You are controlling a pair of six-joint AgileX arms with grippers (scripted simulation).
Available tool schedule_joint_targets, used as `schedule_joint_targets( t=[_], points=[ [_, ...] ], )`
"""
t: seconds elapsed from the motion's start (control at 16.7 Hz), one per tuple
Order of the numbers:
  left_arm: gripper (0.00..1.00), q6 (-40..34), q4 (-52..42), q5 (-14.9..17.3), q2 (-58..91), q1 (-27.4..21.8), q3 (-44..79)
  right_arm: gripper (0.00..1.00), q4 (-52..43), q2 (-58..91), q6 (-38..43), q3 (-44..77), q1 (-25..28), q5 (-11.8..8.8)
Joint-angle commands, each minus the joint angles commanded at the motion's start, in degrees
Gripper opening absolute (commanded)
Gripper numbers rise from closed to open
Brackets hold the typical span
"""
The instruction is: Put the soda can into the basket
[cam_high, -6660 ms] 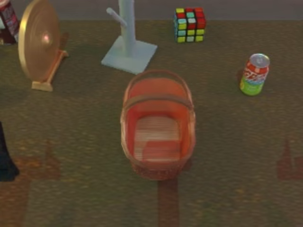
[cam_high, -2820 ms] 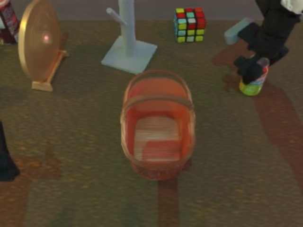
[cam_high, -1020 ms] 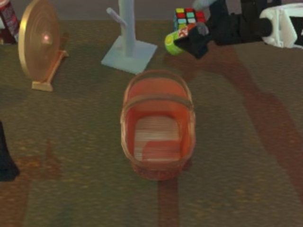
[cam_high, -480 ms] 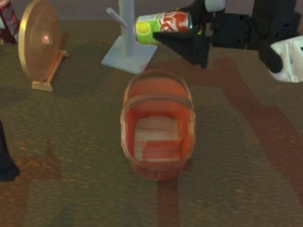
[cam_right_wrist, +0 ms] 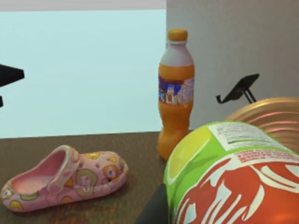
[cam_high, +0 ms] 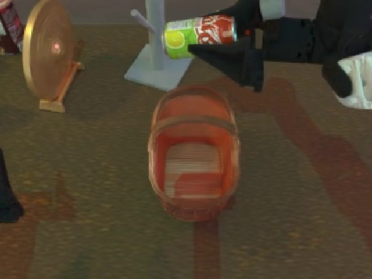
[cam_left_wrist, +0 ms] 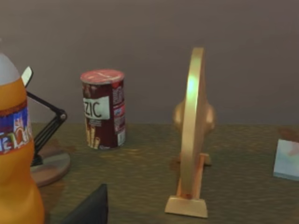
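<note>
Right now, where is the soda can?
In the top view the soda can lies sideways in the right tool, held in the air at the far side, beyond the basket and beside the white stand.

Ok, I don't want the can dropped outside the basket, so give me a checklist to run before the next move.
1. Soda can held in the right gripper: ok.
2. Can over the basket: not ok, it lies sideways beyond the basket's far rim, by the white stand.
3. Basket floor free: ok.
4. Handle arches across the opening, may block the drop: cannot tell.
5. Left gripper parked at the table's left edge: ok.
</note>
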Motion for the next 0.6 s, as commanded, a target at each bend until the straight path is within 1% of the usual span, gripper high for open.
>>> schedule_joint_targets(
  t=[0.12, 0.24, 0.6],
  points=[
    [1.0, 0.0, 0.0, 0.0, 0.0, 0.0, 0.0, 0.0, 0.1, 0.4, 0.1, 0.2, -0.3, 0.0],
    [1.0, 0.0, 0.0, 0.0, 0.0, 0.0, 0.0, 0.0, 2.2, 2.3, 0.0, -0.4, -0.1, -0.2],
    [1.0, 0.0, 0.0, 0.0, 0.0, 0.0, 0.0, 0.0, 16.5, 12.4, -0.2, -3.9, 0.2, 0.1]
  ],
)
